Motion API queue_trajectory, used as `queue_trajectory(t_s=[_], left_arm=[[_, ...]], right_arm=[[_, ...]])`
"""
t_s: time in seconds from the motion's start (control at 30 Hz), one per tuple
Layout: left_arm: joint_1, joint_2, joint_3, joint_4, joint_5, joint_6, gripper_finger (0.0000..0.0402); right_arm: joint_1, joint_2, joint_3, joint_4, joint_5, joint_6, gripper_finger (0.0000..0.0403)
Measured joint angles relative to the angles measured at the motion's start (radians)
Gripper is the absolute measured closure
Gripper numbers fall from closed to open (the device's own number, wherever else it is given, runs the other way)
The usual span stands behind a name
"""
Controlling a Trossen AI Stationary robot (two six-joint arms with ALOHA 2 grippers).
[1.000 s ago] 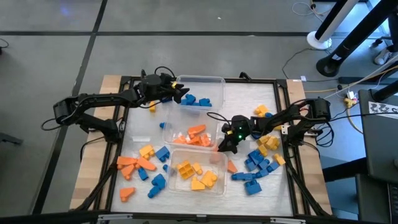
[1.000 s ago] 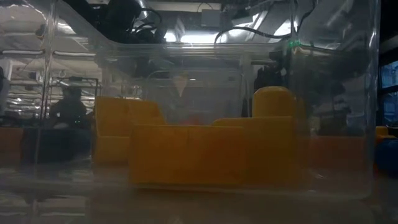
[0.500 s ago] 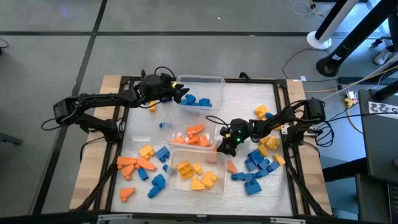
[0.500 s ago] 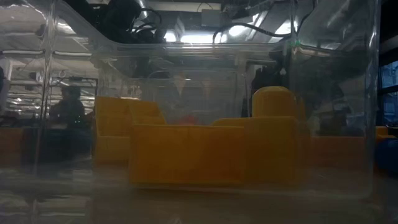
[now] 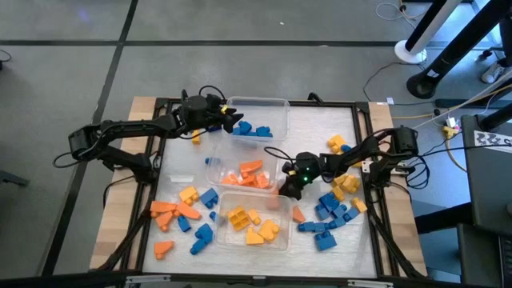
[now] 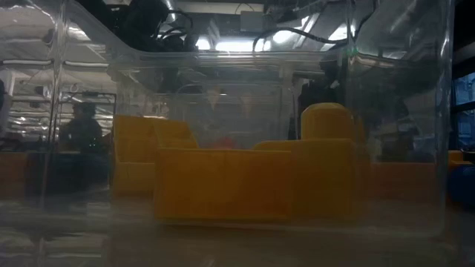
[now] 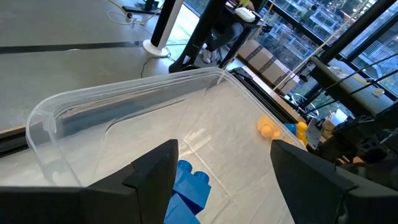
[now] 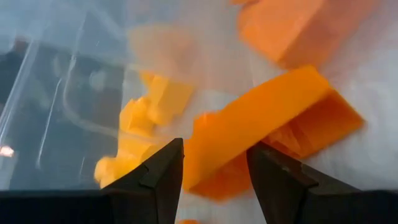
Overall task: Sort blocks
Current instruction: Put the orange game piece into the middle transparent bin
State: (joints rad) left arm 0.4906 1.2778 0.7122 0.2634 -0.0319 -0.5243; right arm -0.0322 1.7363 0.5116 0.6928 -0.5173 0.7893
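Right gripper (image 5: 286, 190) sits low just beside the middle tub's (image 5: 214, 162) right end, jaws parted around an orange block (image 8: 249, 134); can't tell if the pads actually touch it. Left gripper (image 5: 237, 124) hovers over the left end of the far tub (image 5: 282, 104), fingers spread wide, nothing between them, blue blocks (image 5: 254, 130) in that tub. Middle tub has orange blocks (image 5: 252, 173), near tub (image 5: 286, 244) has yellow blocks (image 5: 252, 224). Mixed loose blocks (image 5: 332, 210) lie on the table (image 5: 312, 128) right and left of the tubs.
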Motion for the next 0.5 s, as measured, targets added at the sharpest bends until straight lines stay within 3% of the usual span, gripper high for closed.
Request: queue_trajectory(t_s=[0.13, 0.5], left_arm=[[0.0, 0.0, 0.0, 0.0, 0.0, 0.0, 0.0155], [0.0, 0.0, 0.0, 0.001, 0.0, 0.0, 0.0155]], right_arm=[[0.0, -0.002, 0.002, -0.008, 0.055, 0.02, 0.0224], [0.0, -0.002, 0.002, -0.016, -0.006, 0.017, 0.0224]])
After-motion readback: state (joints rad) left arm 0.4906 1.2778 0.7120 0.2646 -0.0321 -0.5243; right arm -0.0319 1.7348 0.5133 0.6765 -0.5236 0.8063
